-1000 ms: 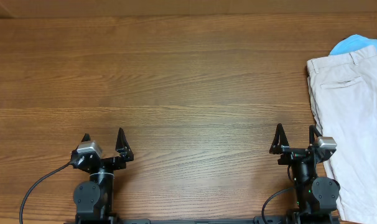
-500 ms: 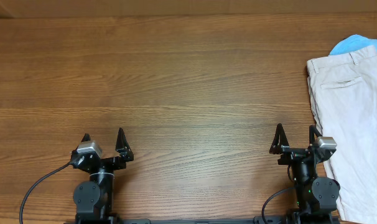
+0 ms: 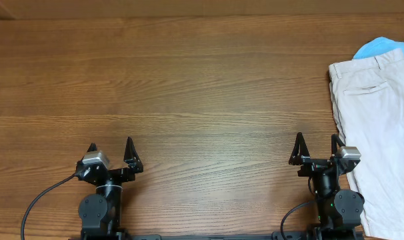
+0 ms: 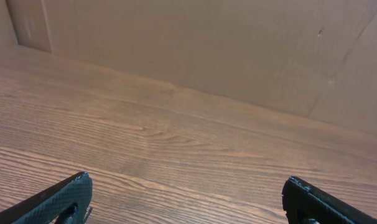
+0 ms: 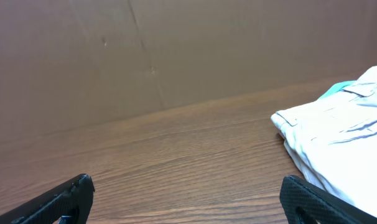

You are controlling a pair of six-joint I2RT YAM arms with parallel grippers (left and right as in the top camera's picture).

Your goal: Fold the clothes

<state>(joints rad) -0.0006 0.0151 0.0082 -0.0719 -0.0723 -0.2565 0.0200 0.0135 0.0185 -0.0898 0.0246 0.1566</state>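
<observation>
Light beige shorts (image 3: 379, 127) lie folded lengthwise along the table's right edge, waistband at the far end, a seamed pocket showing. They also show at the right of the right wrist view (image 5: 344, 140). A light blue garment (image 3: 382, 47) pokes out from under their far end. My left gripper (image 3: 111, 149) is open and empty at the front left, over bare wood (image 4: 187, 183). My right gripper (image 3: 317, 145) is open and empty at the front right, its right finger just beside the shorts' left edge (image 5: 187, 183). No grey shorts are in view.
The brown wooden table (image 3: 189, 87) spans the whole view. A plain brown wall (image 4: 207, 43) stands behind its far edge. The arm bases (image 3: 99, 207) sit at the front edge.
</observation>
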